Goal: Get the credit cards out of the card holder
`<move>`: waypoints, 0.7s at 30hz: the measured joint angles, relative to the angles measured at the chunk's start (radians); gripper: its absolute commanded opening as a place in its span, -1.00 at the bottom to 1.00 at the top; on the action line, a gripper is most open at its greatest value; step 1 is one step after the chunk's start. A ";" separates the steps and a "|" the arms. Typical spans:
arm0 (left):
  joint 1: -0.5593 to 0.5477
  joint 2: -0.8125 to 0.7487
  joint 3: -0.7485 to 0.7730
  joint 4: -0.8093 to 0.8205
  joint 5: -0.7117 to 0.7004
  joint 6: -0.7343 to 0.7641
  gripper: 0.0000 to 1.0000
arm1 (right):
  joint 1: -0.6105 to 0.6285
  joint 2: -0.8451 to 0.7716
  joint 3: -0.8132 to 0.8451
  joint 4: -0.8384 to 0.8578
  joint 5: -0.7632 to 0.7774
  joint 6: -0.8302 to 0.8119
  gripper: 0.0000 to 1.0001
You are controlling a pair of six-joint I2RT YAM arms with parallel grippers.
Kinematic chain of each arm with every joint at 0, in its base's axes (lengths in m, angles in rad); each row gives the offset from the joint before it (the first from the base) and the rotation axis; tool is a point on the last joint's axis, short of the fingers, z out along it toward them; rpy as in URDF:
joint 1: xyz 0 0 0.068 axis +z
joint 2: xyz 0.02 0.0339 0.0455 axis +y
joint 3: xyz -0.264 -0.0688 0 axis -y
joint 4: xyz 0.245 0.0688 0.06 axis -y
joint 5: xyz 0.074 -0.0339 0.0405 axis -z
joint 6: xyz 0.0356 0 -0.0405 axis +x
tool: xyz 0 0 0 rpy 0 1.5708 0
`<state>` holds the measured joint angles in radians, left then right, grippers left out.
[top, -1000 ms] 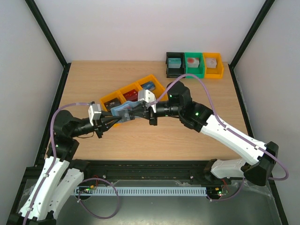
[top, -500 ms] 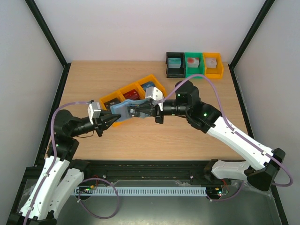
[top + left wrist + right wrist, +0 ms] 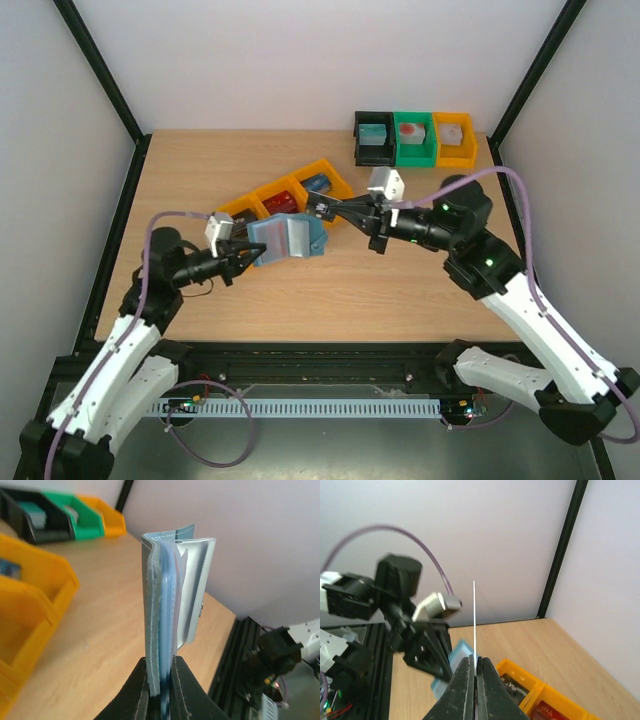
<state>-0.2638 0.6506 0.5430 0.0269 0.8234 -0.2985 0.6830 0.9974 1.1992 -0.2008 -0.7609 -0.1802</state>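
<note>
My left gripper (image 3: 248,257) is shut on the lower edge of the light blue card holder (image 3: 289,238) and holds it above the table with its flaps fanned open. In the left wrist view the holder (image 3: 164,600) stands upright between the fingertips (image 3: 142,680), with card edges showing inside. My right gripper (image 3: 330,210) is to the right of the holder, apart from it. It is shut on one thin credit card (image 3: 474,615), seen edge-on as a pale line above the jaws; the top view shows it is black.
An orange three-compartment tray (image 3: 237,209) lies behind the holder with a black card (image 3: 512,684), a red card (image 3: 279,203) and a blue card (image 3: 318,184) in it. Black (image 3: 375,137), green (image 3: 413,137) and yellow (image 3: 453,137) bins stand at the back right.
My right gripper has pulled back to the right, away from the holder, with a card pinched in it. My left gripper has shifted the holder slightly right, and its flaps now hang open.
</note>
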 measured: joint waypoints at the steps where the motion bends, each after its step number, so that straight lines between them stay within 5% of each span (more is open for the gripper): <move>1: -0.021 0.027 -0.012 0.000 -0.005 -0.005 -0.95 | -0.002 -0.024 -0.008 0.007 0.008 0.011 -0.97; 12: -0.406 0.368 -0.065 0.112 -0.062 -0.023 -0.95 | -0.002 -0.242 -0.112 0.025 0.230 0.211 -0.97; 17: -0.449 0.573 -0.065 0.207 -0.071 -0.034 -0.95 | -0.002 -0.262 -0.150 0.010 0.335 0.342 -0.97; 19: -0.449 0.632 -0.067 0.227 -0.088 -0.040 -0.77 | -0.002 -0.264 -0.174 0.003 0.362 0.385 -0.97; 21: -0.449 0.659 -0.074 0.243 -0.116 -0.048 -0.33 | -0.002 -0.264 -0.193 -0.003 0.378 0.421 -0.97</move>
<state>-0.7132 1.3094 0.4690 0.2703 0.7071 -0.3466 0.6807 0.7330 1.0058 -0.2043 -0.3824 0.2409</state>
